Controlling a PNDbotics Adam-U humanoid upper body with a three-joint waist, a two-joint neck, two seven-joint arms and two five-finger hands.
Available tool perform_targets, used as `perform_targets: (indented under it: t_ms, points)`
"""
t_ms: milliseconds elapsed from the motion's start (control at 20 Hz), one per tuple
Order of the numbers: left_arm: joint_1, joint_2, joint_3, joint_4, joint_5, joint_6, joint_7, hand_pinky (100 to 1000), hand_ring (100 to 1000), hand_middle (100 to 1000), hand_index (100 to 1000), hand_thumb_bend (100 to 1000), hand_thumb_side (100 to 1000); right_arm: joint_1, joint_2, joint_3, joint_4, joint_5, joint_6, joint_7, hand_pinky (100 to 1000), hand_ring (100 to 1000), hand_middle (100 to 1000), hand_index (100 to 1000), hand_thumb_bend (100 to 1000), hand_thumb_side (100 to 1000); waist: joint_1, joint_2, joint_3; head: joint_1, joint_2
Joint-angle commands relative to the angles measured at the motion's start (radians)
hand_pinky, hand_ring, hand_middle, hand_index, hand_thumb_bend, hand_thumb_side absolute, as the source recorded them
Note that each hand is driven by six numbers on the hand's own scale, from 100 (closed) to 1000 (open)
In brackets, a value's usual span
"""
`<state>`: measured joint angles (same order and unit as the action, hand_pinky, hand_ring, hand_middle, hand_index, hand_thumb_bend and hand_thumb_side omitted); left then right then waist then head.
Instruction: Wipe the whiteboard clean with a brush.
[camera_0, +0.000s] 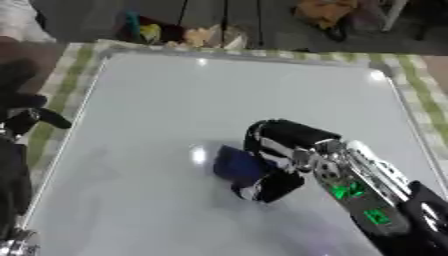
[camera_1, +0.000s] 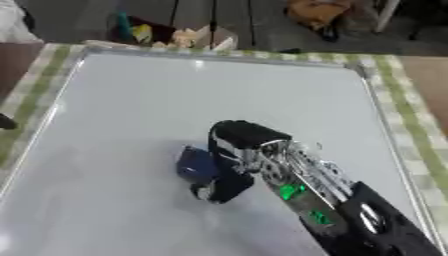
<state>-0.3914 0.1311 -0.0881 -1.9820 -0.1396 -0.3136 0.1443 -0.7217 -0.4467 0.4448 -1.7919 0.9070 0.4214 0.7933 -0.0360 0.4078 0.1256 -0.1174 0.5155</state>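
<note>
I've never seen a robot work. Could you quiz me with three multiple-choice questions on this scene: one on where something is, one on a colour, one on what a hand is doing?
1. Where is the brush?
A. on the whiteboard
B. on the floor
C. on a shelf

2. What colour is the brush?
A. red
B. dark blue
C. yellow

3. What is the right hand doing?
A. resting flat, holding nothing
B. pointing upward
C. curled round the brush

Answers: 1 A, it lies on the white surface near the middle. 2 B, its body shows dark blue. 3 C, the fingers wrap round it.

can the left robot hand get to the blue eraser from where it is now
Probably, but not freely: the right robot hand already grips the blue eraser; the left robot hand sits off the whiteboard's left edge.
</note>
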Motion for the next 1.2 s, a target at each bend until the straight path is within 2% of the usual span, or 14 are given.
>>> perform_targets:
  t_ms: [50,500,800,1200]
  points:
    - [-0.010,0.003,-0.005,-0.018,0.004,-0.001,-0.006,454,893,781,620,100,982,-0.016,-0.006,-0.001,0.003,0.013,0.091,0.079,691,761,716,191,312,384,0.003,-0.016,0.004,-0.004,-0.014]
    - [-0.013,0.003,-0.005,-0.018,0.004,-0.001,-0.005,454,895,784,619,100,981,-0.016,-0.003,0.007,0.022,0.029,0.082,0.078,690,760,717,192,341,317,0.001,-0.010,0.009,-0.004,-0.013]
    - [-0.014,0.003,-0.006,-0.018,0.004,-0.001,-0.006,454,895,784,619,100,981,-0.016,0.000,0.006,0.029,0.033,0.085,0.070,684,753,710,190,345,306,0.001,-0.008,0.009,-0.004,-0.017]
    - [-0.014,0.003,-0.006,-0.018,0.004,-0.001,-0.007,455,895,784,619,100,982,-0.017,0.001,0.008,0.031,0.029,0.095,0.051,656,735,690,185,293,306,0.000,-0.009,0.008,-0.005,-0.021]
